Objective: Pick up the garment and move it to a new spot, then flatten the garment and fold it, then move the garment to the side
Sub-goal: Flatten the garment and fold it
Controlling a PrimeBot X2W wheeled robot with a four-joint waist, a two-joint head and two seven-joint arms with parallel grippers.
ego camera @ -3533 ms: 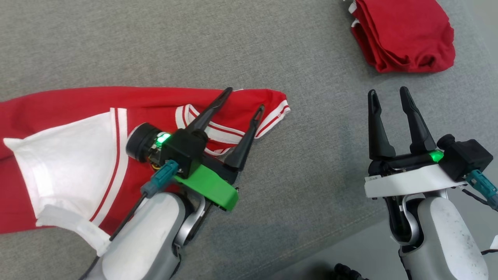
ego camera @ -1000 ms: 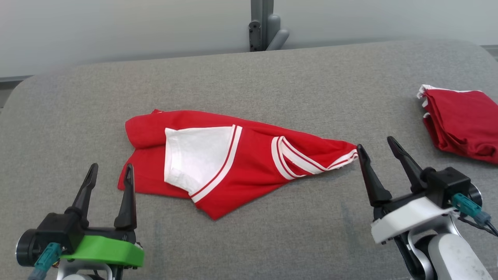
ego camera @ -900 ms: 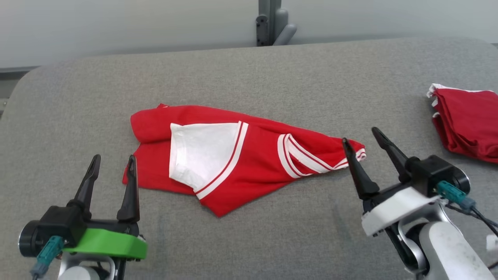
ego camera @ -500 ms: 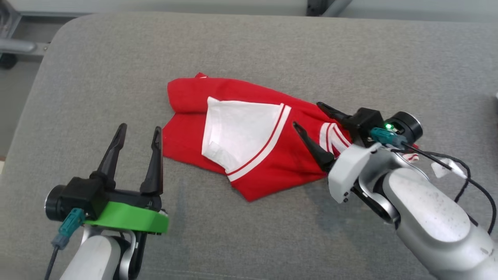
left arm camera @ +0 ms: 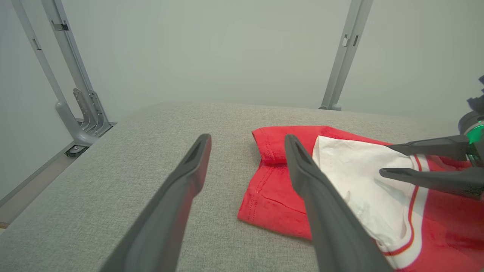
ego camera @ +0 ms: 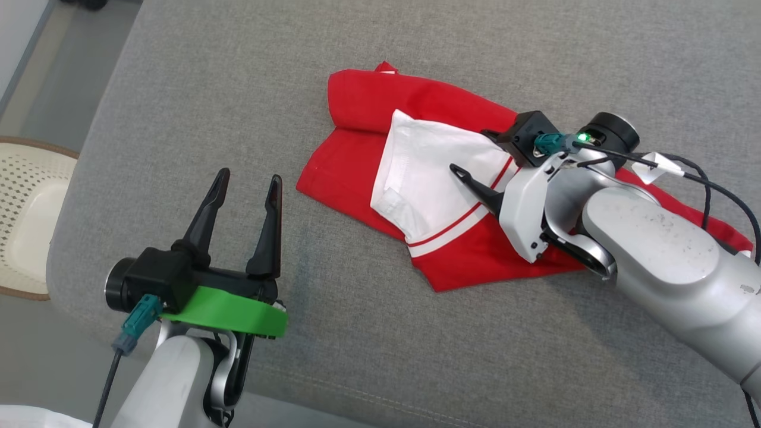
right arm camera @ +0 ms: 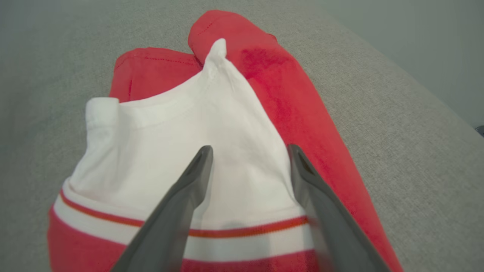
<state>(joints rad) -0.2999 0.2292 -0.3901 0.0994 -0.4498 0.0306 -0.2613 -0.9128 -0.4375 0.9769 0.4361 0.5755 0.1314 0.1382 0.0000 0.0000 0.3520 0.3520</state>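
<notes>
Right gripper [ego camera: 468, 150] has swung in over the garment [ego camera: 357, 113], fingers spread and empty, white sleeve panel [right arm camera: 181, 124] directly beneath its tips. Left gripper [ego camera: 248, 175] waits, fingers apart, cloth ahead to its right. Judged: pick-up grasp imminent, garment unflattened.

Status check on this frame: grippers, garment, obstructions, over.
Left gripper jaws open, beside the red-and-white jersey shirt, not touching. Right gripper jaws open over its white sleeve, nothing gripped. Cream perforated basket off left, no obstruction.
</notes>
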